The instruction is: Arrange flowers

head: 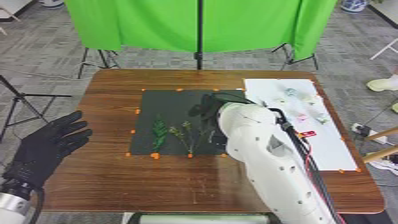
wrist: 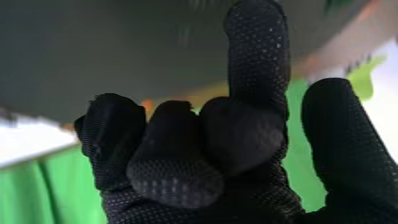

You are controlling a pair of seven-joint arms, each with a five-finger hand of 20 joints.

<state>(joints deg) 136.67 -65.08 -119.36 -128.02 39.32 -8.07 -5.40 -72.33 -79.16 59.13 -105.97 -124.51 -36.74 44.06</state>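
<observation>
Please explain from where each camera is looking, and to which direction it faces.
Head view: on the robot's head, looking forward and down at the brown table, with the green stems; both white arms enter from the bottom edge, with the left robot hand and the right robot hand.
Right wrist view: on the right arm's wrist, looking out along the right robot hand's black glove, with the green cloth beyond.
Shared: the right robot hand and the green cloth.
</observation>
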